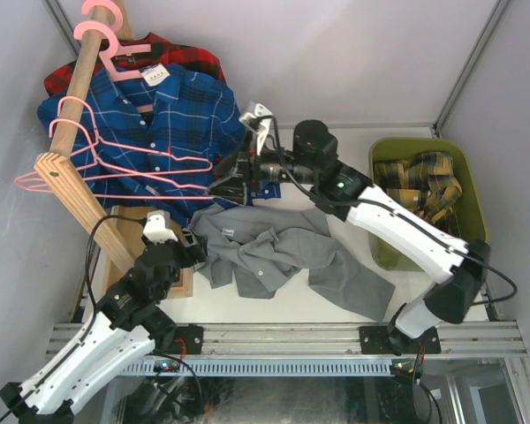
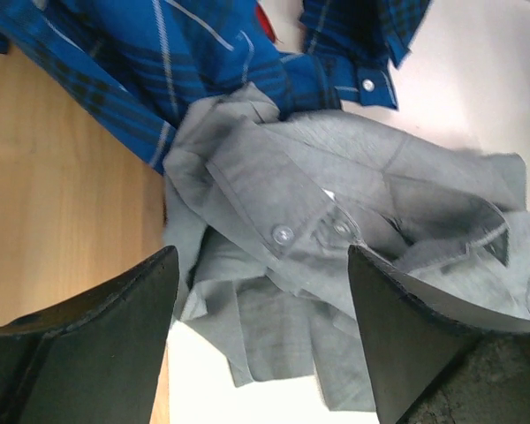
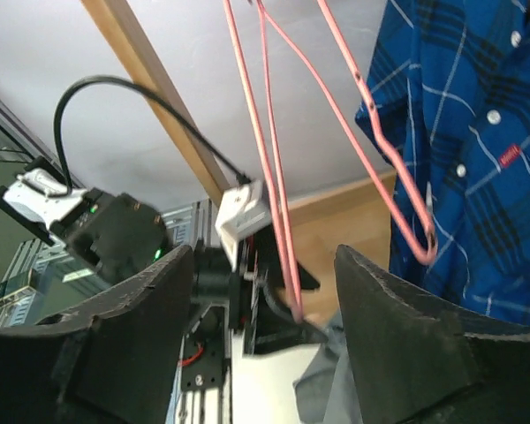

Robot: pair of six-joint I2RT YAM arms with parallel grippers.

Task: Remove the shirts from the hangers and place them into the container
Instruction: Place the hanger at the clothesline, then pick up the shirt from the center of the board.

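I'm working on a white bench (image 1: 274, 305) boxed in by pale grey walls (image 1: 336, 53). At left, a thick wooden rail (image 1: 78, 79) carries thin pink hangers (image 1: 112, 60), one holding the blue plaid shirt (image 1: 185, 106) that overlaps a red-black plaid shirt (image 1: 190, 57). My left pincer (image 2: 261, 265) gapes wide just above the crumpled plain grey shirt (image 1: 265, 252) mid-bench. My right pincer (image 3: 263, 256) stands open, with a hanger wire seen between its fingers. At right, the yellow-black plaid shirt (image 1: 424, 181) lies in the olive-green plastic bin (image 1: 415, 141).
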